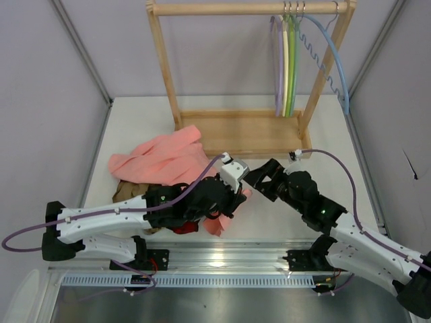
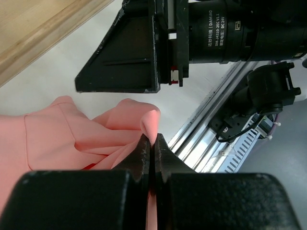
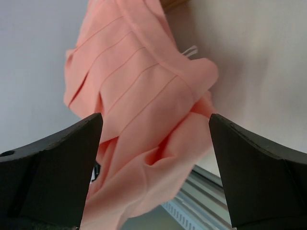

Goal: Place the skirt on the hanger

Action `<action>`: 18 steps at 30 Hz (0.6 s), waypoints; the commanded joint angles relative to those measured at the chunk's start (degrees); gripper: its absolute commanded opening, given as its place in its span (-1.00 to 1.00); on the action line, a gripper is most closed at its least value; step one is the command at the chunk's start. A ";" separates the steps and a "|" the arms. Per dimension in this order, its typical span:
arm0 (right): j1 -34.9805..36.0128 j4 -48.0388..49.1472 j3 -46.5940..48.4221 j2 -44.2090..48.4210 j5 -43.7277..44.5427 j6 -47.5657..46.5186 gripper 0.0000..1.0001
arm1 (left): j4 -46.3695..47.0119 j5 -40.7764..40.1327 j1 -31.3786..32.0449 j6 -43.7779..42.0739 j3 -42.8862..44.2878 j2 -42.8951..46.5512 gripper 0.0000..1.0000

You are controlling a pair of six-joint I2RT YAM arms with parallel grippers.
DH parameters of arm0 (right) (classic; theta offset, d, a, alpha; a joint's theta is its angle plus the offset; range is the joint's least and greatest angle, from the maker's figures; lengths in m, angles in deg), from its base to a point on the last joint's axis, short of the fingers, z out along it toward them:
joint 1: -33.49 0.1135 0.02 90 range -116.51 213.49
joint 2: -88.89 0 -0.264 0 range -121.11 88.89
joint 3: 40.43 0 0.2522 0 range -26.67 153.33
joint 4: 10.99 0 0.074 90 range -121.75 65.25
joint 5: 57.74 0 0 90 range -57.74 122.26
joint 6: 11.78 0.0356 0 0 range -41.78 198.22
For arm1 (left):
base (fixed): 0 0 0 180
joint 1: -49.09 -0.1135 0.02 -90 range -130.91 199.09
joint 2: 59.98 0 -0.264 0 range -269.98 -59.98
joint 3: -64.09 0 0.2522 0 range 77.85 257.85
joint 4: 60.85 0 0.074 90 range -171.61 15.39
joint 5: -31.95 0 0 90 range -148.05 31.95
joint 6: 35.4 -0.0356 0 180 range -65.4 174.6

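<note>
L pincer [image 2: 151, 142] pinching skirt [image 1: 161, 158] edge | R pincer [image 3: 153, 125] spread, facing cloth | todo: R grips same edge farther along, keep it taut for hanger [image 1: 277, 67]

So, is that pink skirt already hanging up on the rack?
No, the skirt is heaped on the table, pinched by the left gripper, and the hangers hang bare.

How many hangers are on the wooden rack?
4, at the rail's right end: lilac hanger, cream hanger, green hanger bunched together, light blue hanger outermost. Overlap may hide another.
</note>
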 commanded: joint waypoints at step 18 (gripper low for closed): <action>4.08 2.08 2.94 -4.01 7.30 0.94 -1.00 | -7.41 -5.47 -0.43 -0.20 4.16 2.83 0.80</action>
